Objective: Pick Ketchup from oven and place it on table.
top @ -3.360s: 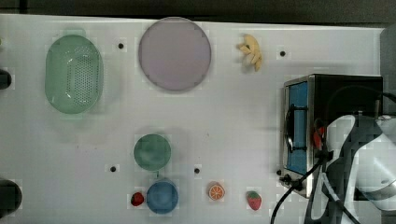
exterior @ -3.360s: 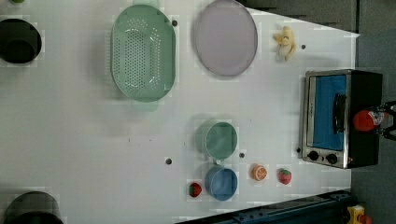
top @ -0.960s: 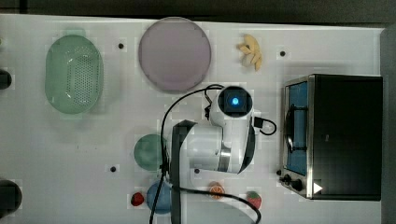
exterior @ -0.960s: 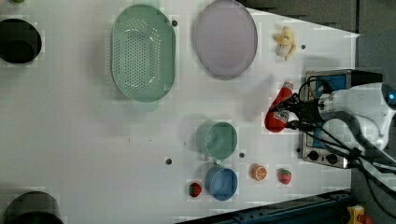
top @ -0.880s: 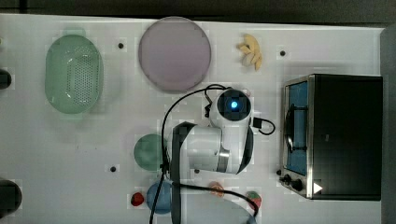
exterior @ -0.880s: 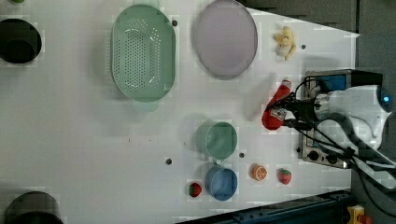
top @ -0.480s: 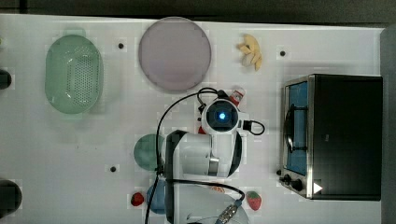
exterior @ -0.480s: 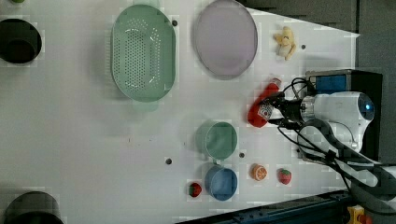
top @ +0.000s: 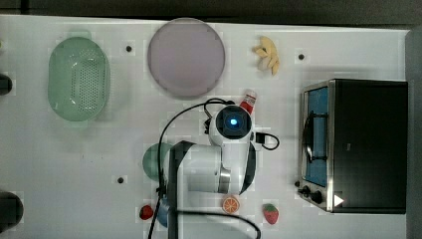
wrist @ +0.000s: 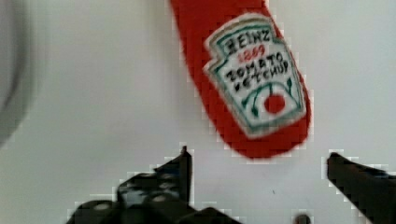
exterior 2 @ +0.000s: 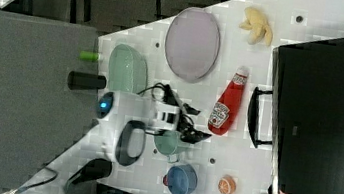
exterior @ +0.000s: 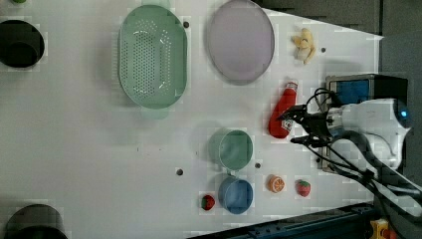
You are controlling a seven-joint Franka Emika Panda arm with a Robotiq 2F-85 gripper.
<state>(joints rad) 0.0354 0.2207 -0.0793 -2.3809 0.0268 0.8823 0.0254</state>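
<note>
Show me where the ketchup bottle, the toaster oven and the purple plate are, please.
ketchup bottle [exterior 2: 222,112]: right view, on its white label.
toaster oven [top: 370,144]: top view, on its black top.
purple plate [exterior: 240,42]: left view, on the middle of its flat surface.

The arm covers most of the ketchup [top: 248,101] in the top view; its neck leaves the wrist view.
</note>
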